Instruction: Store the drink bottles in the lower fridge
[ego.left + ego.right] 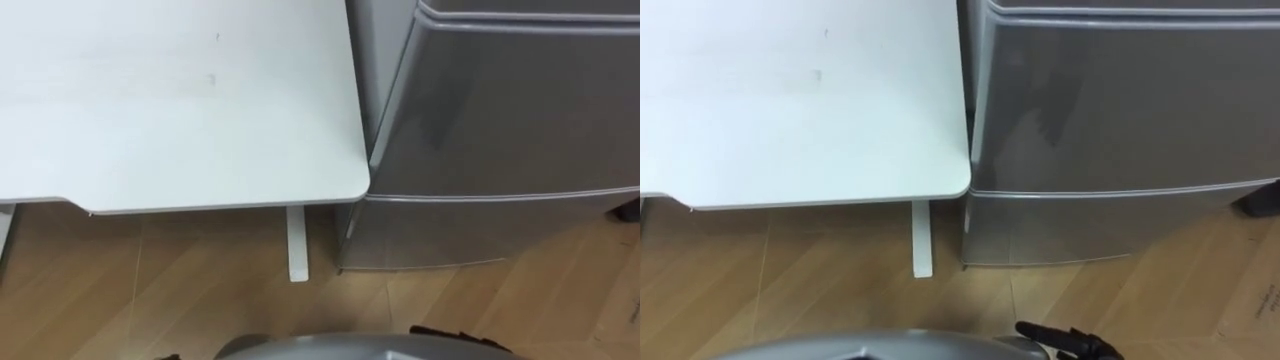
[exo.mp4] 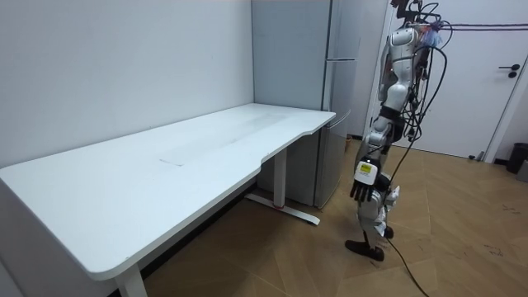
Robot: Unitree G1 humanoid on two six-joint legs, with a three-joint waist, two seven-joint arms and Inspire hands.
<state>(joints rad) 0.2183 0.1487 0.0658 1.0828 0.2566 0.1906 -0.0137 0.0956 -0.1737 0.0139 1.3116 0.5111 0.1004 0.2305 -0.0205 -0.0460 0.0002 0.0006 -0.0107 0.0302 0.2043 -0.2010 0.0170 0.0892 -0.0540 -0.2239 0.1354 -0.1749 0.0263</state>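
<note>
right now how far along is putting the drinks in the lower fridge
Done: the robot stands at the fridge, beside the white desk. In hand: no drink that I can make out; its left hand hangs at its side. Left: nearly everything. The fridge doors in view are closed, so one must be opened and the drinks fetched and put in.

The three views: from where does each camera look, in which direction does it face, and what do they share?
Left eye view: on the robot's head, facing down at a corner of the white table, the grey fridge and the wooden floor; its torso's edge shows at the bottom.
Right eye view: just beside it, same scene and torso edge.
Room view: stands off in the room, facing along the table to the fridge; robot shows without its head, left hand hanging.
Shared: table and fridge.
</note>
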